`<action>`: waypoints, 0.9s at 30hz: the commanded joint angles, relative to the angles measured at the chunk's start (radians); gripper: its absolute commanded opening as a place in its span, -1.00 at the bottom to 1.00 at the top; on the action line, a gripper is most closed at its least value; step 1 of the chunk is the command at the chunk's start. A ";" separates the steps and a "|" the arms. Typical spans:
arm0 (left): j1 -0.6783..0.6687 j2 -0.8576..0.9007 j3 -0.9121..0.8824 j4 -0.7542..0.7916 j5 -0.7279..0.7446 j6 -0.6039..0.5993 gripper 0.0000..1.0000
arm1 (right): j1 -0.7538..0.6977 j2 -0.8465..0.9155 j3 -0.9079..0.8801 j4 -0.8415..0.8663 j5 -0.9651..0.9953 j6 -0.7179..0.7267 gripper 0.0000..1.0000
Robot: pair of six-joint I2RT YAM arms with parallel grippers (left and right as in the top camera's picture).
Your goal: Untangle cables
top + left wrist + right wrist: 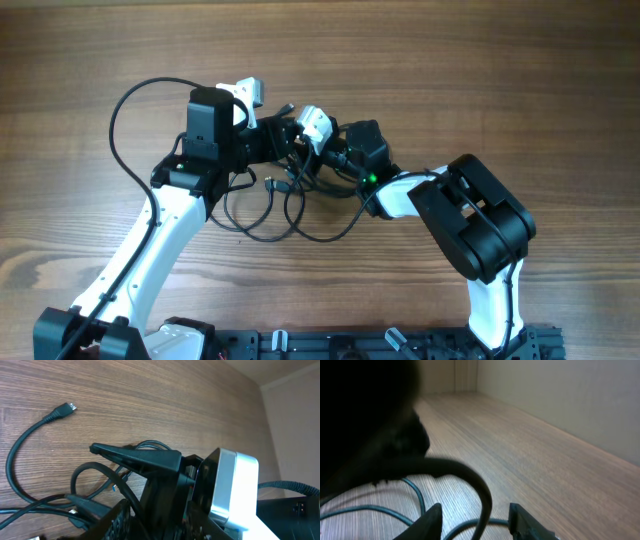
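Observation:
The cables (290,200) are thin black cords, tangled in loops on the wooden table between the two arms. My left gripper (272,140) sits at the top of the tangle. In the left wrist view a strand (127,492) runs down between its fingers, and the left gripper (160,527) is part open. One loose cord ends in a plug (65,408) at the far left. My right gripper (305,152) faces it from the right. Its jaws (476,522) stand apart with a cord (482,495) passing between them, untouched on both sides. Its upper finger (135,457) also shows in the left wrist view.
The left arm's thicker cable (125,110) arcs out to the left. The right wrist's white camera (232,490) is close to my left gripper. A black rail (350,345) runs along the table's near edge. A pale wall (560,395) borders the table on one side.

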 commanded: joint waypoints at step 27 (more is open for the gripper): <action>0.109 -0.003 0.006 -0.268 -0.162 0.037 0.30 | -0.040 -0.438 0.029 -0.392 0.064 0.064 -0.92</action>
